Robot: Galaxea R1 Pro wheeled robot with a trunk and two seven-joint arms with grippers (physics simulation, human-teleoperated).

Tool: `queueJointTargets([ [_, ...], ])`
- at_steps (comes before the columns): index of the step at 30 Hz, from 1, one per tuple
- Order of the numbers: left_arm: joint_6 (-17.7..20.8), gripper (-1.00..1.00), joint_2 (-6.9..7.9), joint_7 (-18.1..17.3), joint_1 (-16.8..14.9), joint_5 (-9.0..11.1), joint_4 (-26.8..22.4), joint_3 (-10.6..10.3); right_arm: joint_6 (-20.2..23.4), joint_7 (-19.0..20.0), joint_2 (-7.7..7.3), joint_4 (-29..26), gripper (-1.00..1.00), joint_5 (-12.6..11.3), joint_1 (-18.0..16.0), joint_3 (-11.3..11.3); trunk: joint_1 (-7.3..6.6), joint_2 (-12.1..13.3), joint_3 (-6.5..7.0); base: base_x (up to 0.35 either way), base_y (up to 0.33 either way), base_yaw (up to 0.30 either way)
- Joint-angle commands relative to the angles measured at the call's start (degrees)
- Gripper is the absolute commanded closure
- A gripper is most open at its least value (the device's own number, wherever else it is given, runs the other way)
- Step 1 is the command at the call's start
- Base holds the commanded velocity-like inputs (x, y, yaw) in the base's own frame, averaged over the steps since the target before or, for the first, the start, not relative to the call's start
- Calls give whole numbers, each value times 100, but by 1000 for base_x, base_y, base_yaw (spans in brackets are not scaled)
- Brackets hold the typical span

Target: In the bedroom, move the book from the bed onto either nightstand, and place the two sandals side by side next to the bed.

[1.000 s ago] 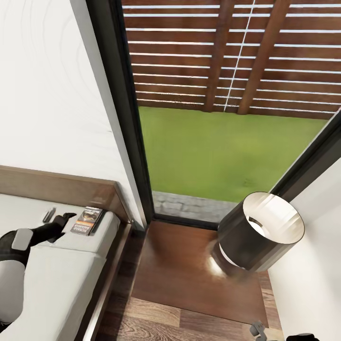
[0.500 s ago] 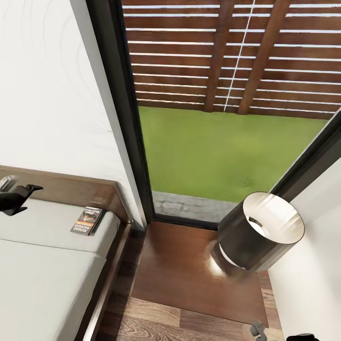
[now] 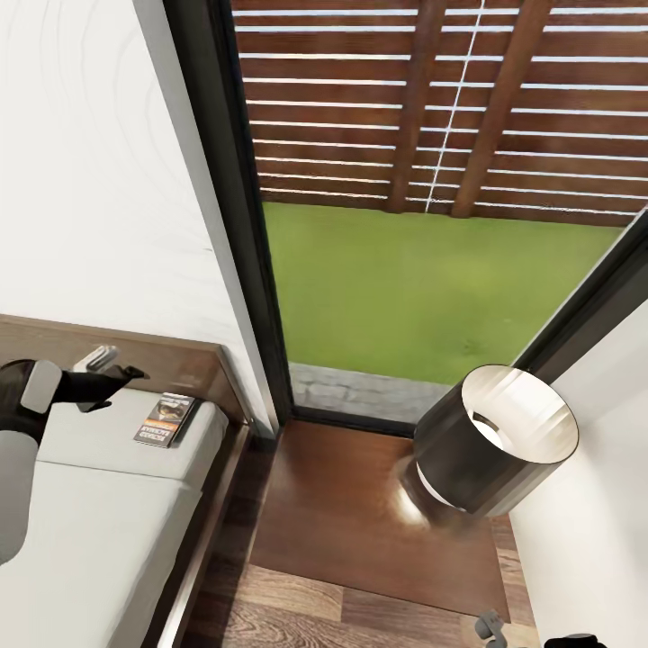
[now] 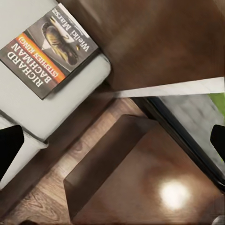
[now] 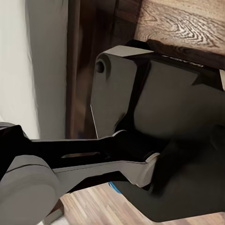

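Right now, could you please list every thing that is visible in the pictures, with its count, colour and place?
book: one, dark grey with orange band, on the bed's corner near the headboard.
bed: one, dark brown frame, off-white mattress, at left.
nightstand: one, glossy dark brown, between bed and right wall.
lamp: one, dark shade, white inside, on the nightstand's right part.
window: one, black frame, behind the nightstand; grass and brown fence outside.
floor: grey-brown planks.
left gripper: one, black, open, above the mattress beside the book.
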Motion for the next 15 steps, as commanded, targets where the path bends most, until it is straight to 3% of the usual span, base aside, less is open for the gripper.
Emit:
queueJointTargets([
  [1,28,-100,-22,6,-5,9,28,-65,61,31,2,-6,-100,35,-3,-49,3,-10,-9,0,0,0],
  [4,30,-100,-44,6,-5,11,74,-179,61,31,1,-6,-100,35,-3,-49,3,-10,-9,0,0,0],
  [11,29,-100,-49,-2,-5,11,85,-203,61,31,1,-6,-100,35,-3,-49,3,-10,-9,0,0,0],
  [15,23,-100,-50,-3,-5,11,86,-203,60,31,1,-6,-100,35,-3,-49,91,-171,-81,0,0,0],
])
